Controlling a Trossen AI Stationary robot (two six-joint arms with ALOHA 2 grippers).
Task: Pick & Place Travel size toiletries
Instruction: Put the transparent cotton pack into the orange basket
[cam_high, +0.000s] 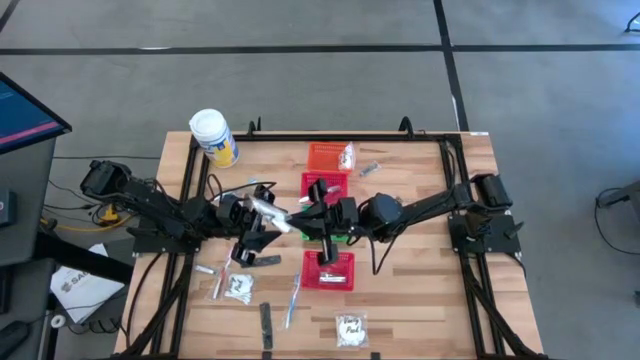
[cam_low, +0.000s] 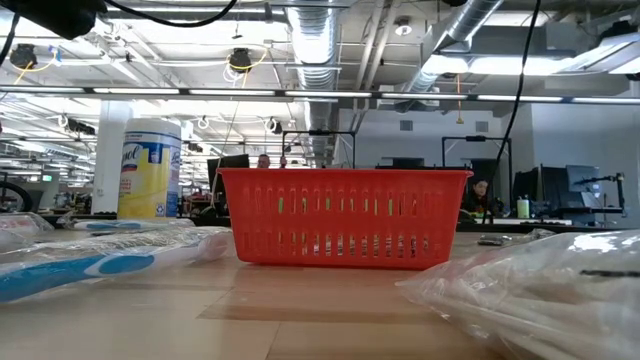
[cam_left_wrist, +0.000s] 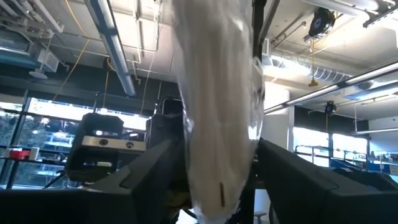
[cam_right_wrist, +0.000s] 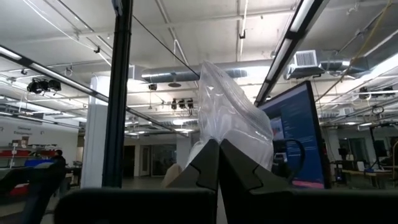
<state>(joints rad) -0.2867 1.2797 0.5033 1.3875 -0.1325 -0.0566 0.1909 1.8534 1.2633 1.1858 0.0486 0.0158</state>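
Note:
Over the middle of the table my two grippers meet tip to tip, both tilted upward. A white toiletry in clear wrap (cam_high: 268, 208) lies along my left gripper (cam_high: 272, 212), whose open fingers (cam_left_wrist: 155, 168) stand close on either side of it (cam_left_wrist: 217, 124). My right gripper (cam_high: 303, 218) is shut on clear wrap (cam_right_wrist: 233, 115); it looks like the far end of the same item. Other toiletries lie on the near table: sachets (cam_high: 238, 289) (cam_high: 350, 327), a toothbrush (cam_high: 293, 300) and a dark strip (cam_high: 266, 325). My left gripper has the wrapped item between its two fingers, lying along them and filling the gap; I cannot tell whether the fingers touch its sides (cam_left_wrist: 186, 155). My right gripper pinches the crumpled clear wrap (cam_right_wrist: 217, 134) between its two fingertips, coming from the table's right and slanting upward. The wrap stands up above the fingers, clear of the table.
A white jar with a yellow label (cam_high: 213, 137) stands at the far left. An orange basket (cam_high: 325, 156) and a red one (cam_high: 324, 185) sit behind the grippers, a green one (cam_high: 300, 233) under them, another red one (cam_high: 328, 270) nearer. The black frame (cam_high: 300, 135) rims the table.

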